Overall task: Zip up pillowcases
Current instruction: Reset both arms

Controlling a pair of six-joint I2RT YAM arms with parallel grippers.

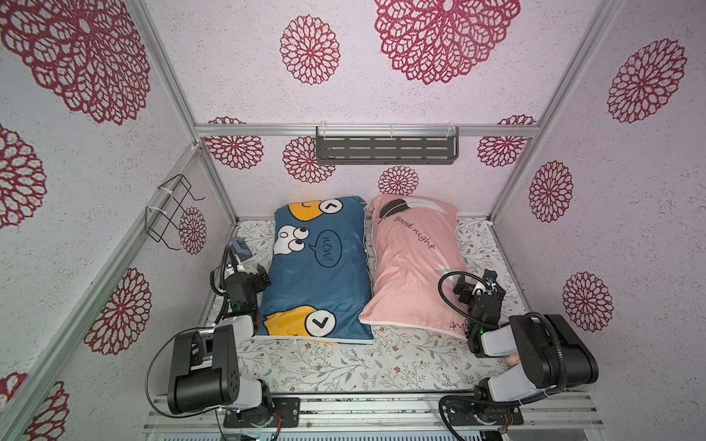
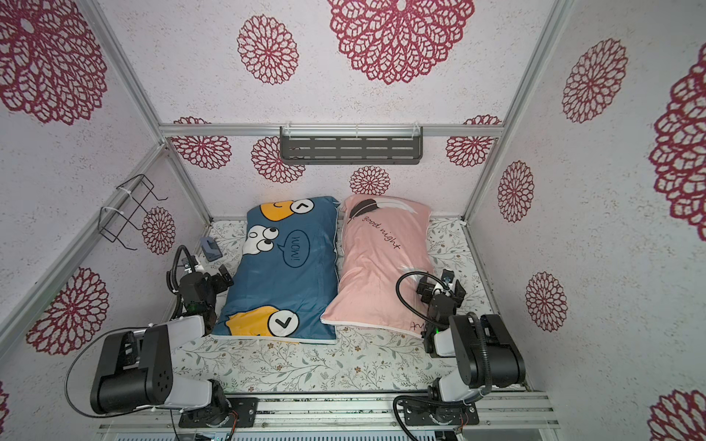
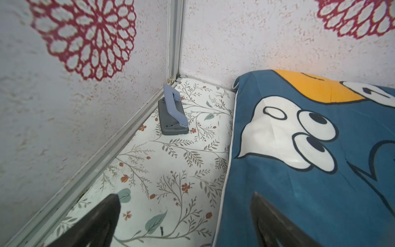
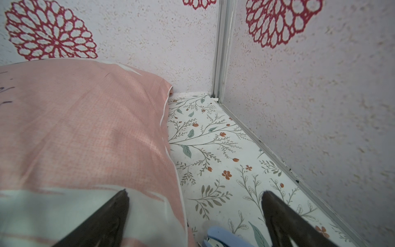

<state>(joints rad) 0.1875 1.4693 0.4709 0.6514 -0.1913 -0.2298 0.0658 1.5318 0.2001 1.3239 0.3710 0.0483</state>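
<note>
Centrally on the floral surface (image 1: 344, 366): blue pillowcase (image 1: 319, 267) and pink pillowcase (image 1: 414, 263), side by side, far corners touching. Left jaws spread wide, empty, straddling the blue one's outer long edge; right jaws likewise spread, empty, straddling the pink one's outer edge. No zip pull made out anywhere. Probably best: search along the white piping first, pin the cloth just beside the slider, then draw steadily along the seam. Steer clear of the hole punch (image 3: 173, 115) near the wall.

You see your left arm (image 1: 214, 355) and right arm (image 1: 550, 355), chunky black joints (image 1: 198, 385), white tubes (image 1: 504, 338), bendy black ribbed cables (image 1: 440, 286), tiny green lights (image 1: 237, 305), black base plates (image 1: 288, 410).
</note>
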